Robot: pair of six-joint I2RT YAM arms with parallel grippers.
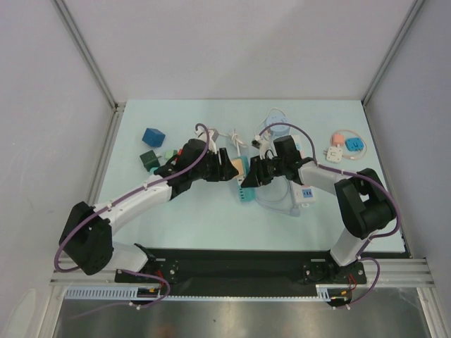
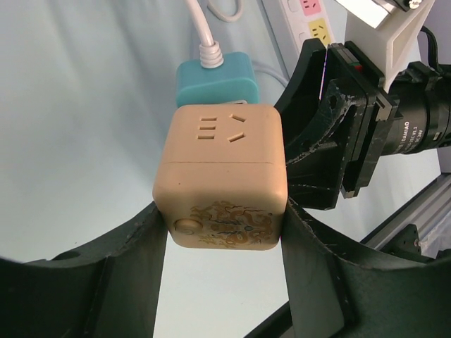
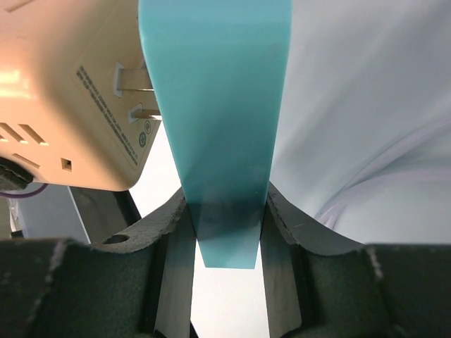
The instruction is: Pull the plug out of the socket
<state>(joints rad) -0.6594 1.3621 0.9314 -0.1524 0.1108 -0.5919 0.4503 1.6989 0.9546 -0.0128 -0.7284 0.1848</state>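
A beige cube plug point(image 2: 222, 176) with a gold dragon print is clamped between the fingers of my left gripper point(image 2: 225, 236), which is shut on its two sides. It is plugged into a teal socket point(image 2: 215, 79) with a white cable point(image 2: 204, 28). My right gripper point(image 3: 225, 211) is shut on the flat teal socket point(image 3: 218, 105). In the right wrist view two metal prongs point(image 3: 134, 95) show in a small gap between plug and socket point(image 3: 63, 91). From above, both grippers point(image 1: 227, 169) point(image 1: 252, 176) meet at mid-table.
A blue cube point(image 1: 153, 135) and a dark green cube point(image 1: 149, 160) lie at the back left. A white adapter point(image 1: 306, 193) sits beside the right arm, with orange and blue pieces point(image 1: 349, 146) at the far right. A white power strip point(image 2: 310, 17) lies beyond the socket.
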